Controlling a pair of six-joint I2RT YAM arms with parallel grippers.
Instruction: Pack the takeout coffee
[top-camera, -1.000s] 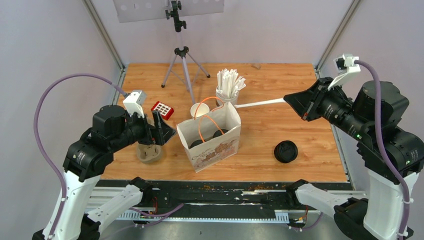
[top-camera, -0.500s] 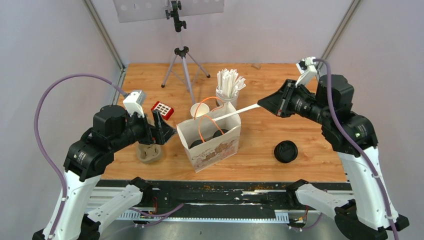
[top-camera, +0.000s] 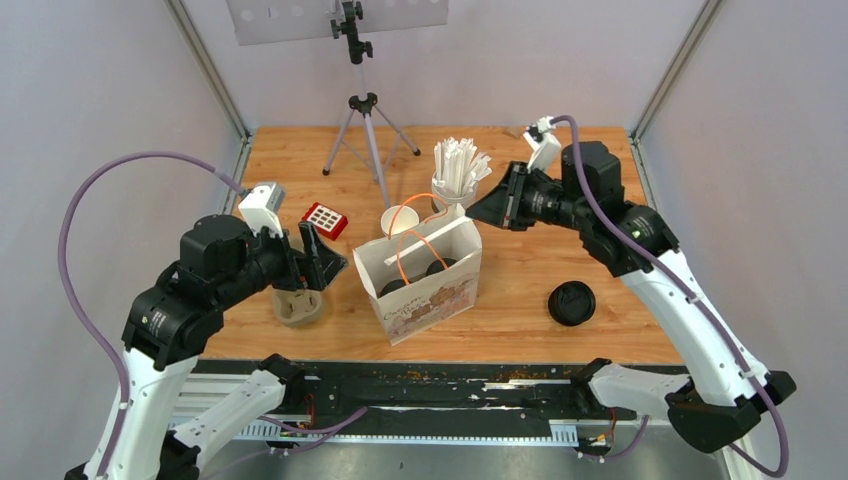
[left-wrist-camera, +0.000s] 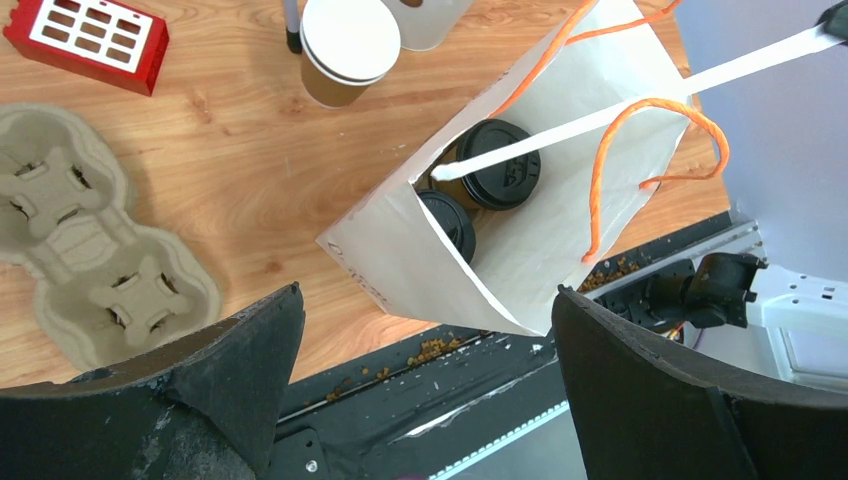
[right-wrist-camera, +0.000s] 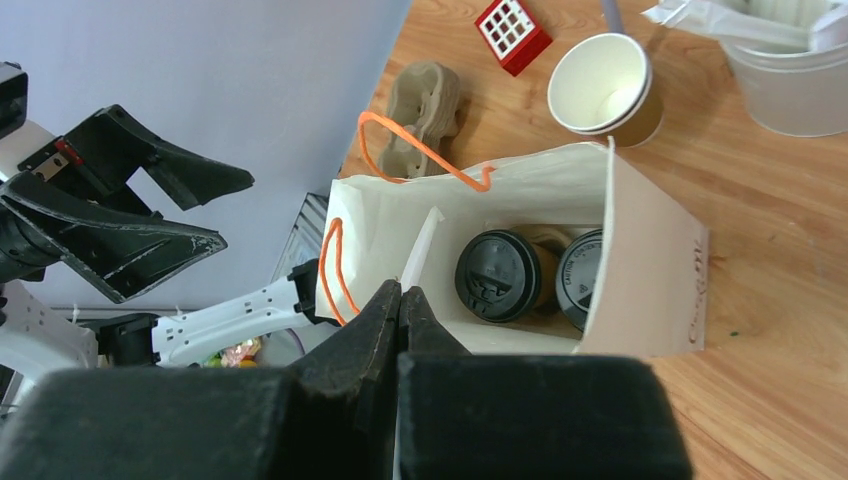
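Taking twelve o'clock as the far side of the table from the arm bases, a white paper bag (top-camera: 425, 290) with orange cord handles stands open at the centre of the wooden table (top-camera: 600, 260). Two takeout coffee cups (left-wrist-camera: 500, 165) (left-wrist-camera: 452, 222), each under a black lid, sit side by side on its floor. The right gripper (top-camera: 472, 211) reaches in from two o'clock of the bag with its fingers pressed together on a paper-wrapped straw (left-wrist-camera: 620, 110). The straw slants down through the bag's mouth, its free end over the edge of one lid; whether it touches cannot be told. The left gripper (top-camera: 328, 255) hangs at nine o'clock of the bag with its fingers spread wide and nothing between them, above a cardboard cup carrier (top-camera: 298, 307). Just past the bag at twelve o'clock stands an unlidded paper cup (top-camera: 400, 221), and at one o'clock a white cup of straws (top-camera: 455, 190). A pile of black lids (top-camera: 571, 302) lies at three o'clock, and a small red block (top-camera: 324, 218) at ten.
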